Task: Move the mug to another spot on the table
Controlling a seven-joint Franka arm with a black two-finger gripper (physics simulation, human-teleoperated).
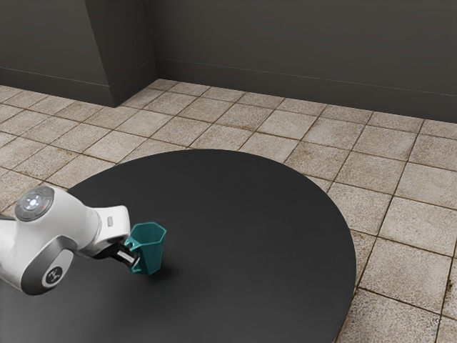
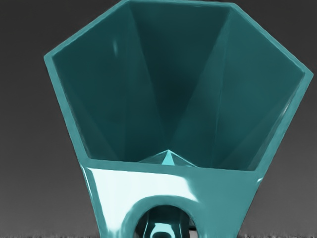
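A teal, six-sided mug point(image 1: 149, 246) stands upright on the round black table point(image 1: 250, 236), toward the exterior view's left. My gripper point(image 1: 128, 256) comes in from the left and is shut on the mug's handle side, low on its wall. In the wrist view the mug point(image 2: 173, 99) is directly under my hand, its empty hollow facing the camera and its handle point(image 2: 161, 218) nearest the hand. Whether the mug's base touches the table or hangs just above it I cannot tell.
The black tabletop stretches wide to the right of and behind the mug, its edge point(image 1: 350, 243) curving round at the exterior view's right. Beyond it lie a tiled floor point(image 1: 400, 179) and dark walls point(image 1: 285, 43).
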